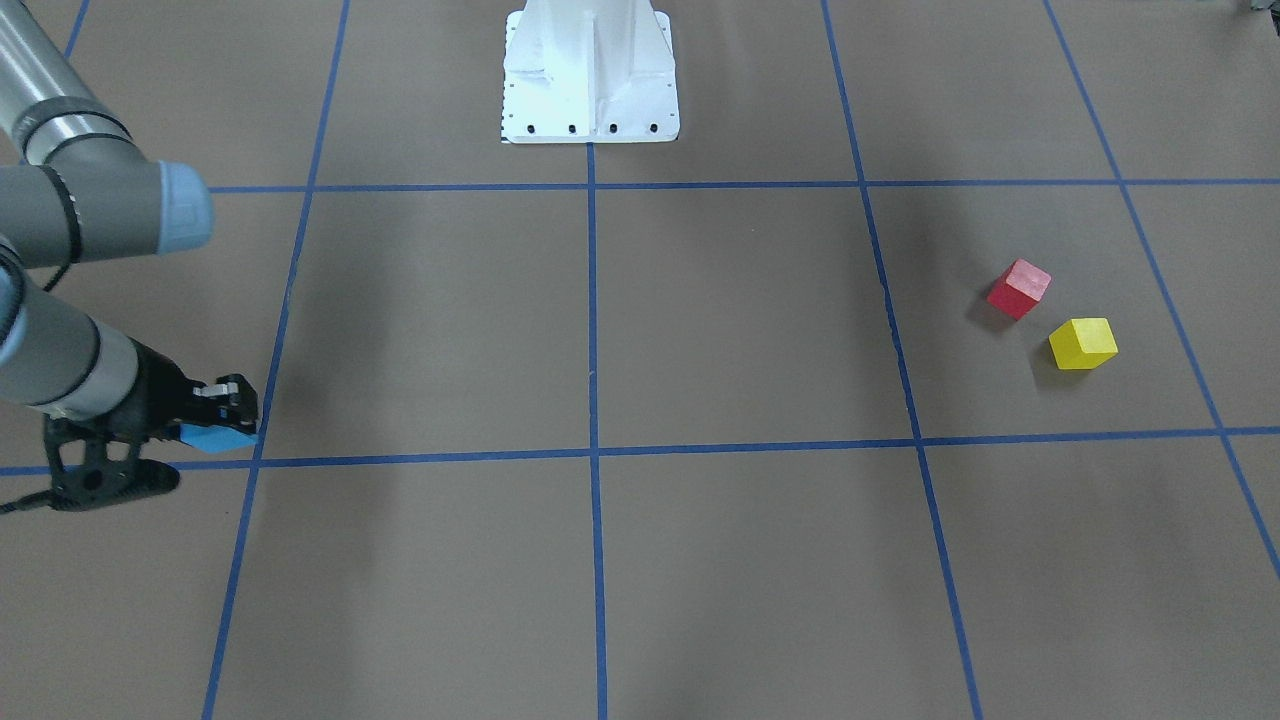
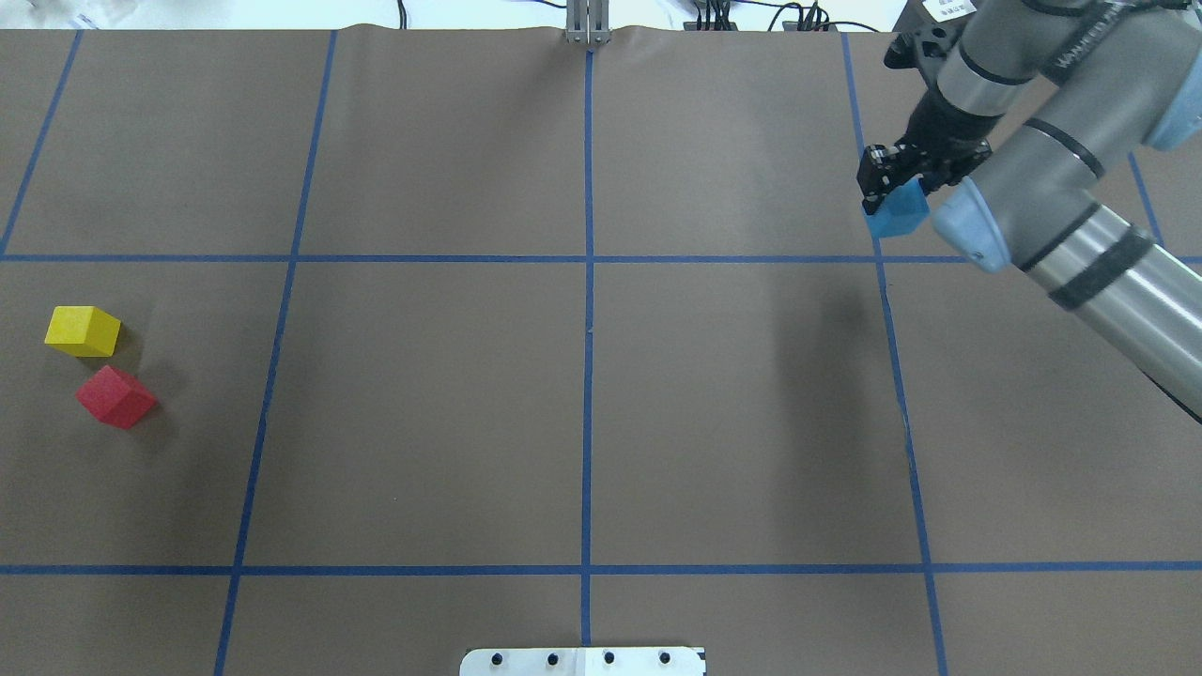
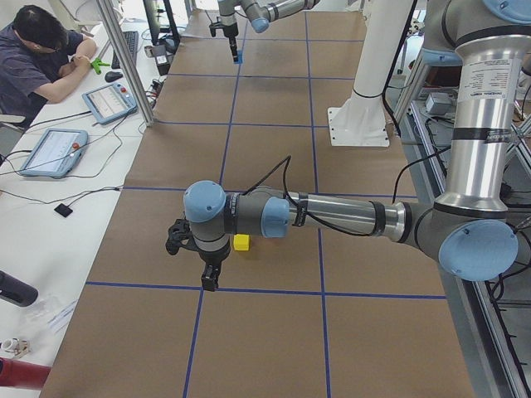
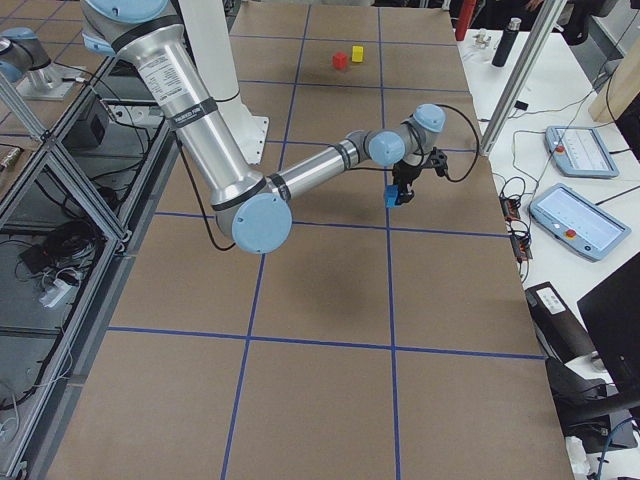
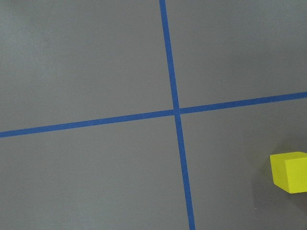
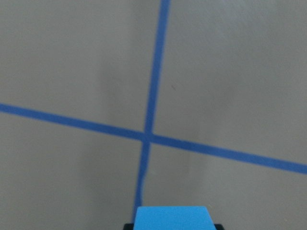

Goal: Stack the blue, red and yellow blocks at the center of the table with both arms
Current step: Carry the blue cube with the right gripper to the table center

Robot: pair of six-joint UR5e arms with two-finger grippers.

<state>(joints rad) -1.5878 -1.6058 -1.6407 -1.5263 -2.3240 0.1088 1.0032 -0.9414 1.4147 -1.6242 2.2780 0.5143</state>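
Note:
My right gripper [image 2: 887,192] is shut on the blue block [image 2: 897,211] and holds it above a tape crossing at the far right of the table; the pair also shows in the front-facing view, gripper [image 1: 235,412] on block [image 1: 215,437]. The right wrist view shows the blue block [image 6: 171,218] at its bottom edge. The red block [image 2: 115,396] and the yellow block [image 2: 83,330] lie close together, apart, at the table's left. My left gripper [image 3: 207,278] hovers beside the yellow block [image 3: 241,242]; I cannot tell whether it is open. The left wrist view shows only the yellow block [image 5: 290,171].
Blue tape lines [image 2: 588,282] divide the brown table into squares. The white robot base [image 1: 590,75] stands at the robot's edge of the table. An operator [image 3: 37,58] with tablets [image 3: 108,99] sits at a side desk beyond the table's far edge.

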